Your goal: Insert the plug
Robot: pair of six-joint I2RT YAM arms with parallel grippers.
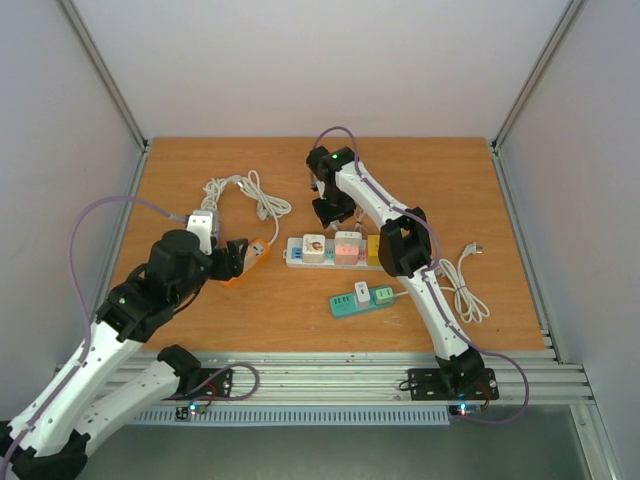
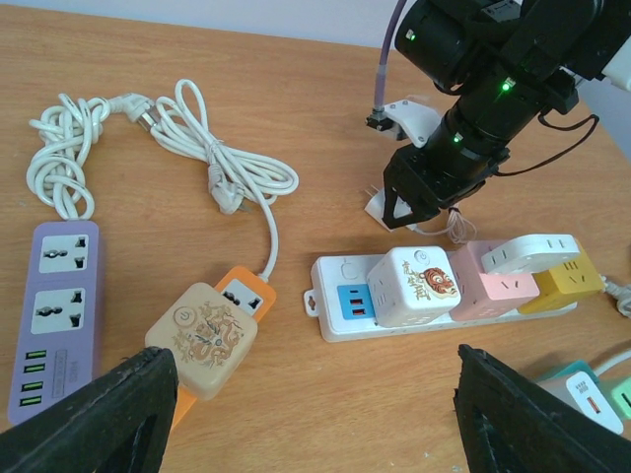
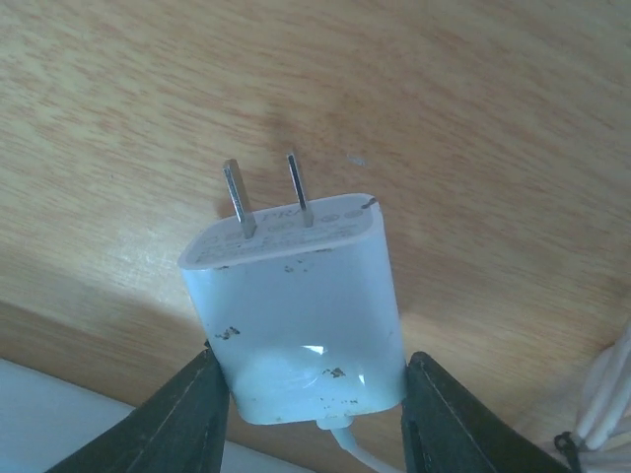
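Grasping the plug in the right gripper, with one dark finger pressed to each flank of the white body, so far as the wrist view shows. Leaves both flat prongs bare, pointing away from the wrist over bare wood. Sits low over the table, just behind the white power strip, a thin cord trailing from the plug's rear.

Over on the other side, nothing between the fingers of the left gripper, spread wide above the orange strip and its beige cube.

Reads as the pick-up step: plug gripped, insertion not yet begun. Calls next for a lift, a turn of the wrist to aim the prongs down, then a straight, square press into a free two-slot socket. Cannot tell which socket is meant. Worth weighing that the white power strip is crowded by a white cube, a pink cube and a yellow cube, while open sockets show on the orange strip and on the purple strip.

Faint grey print on the prong face of the plug, too small to read. Dark characters beside a red-and-gold figure on the white cube, not clear enough to give. A power symbol and scrollwork on the beige cube. No brand name legible anywhere
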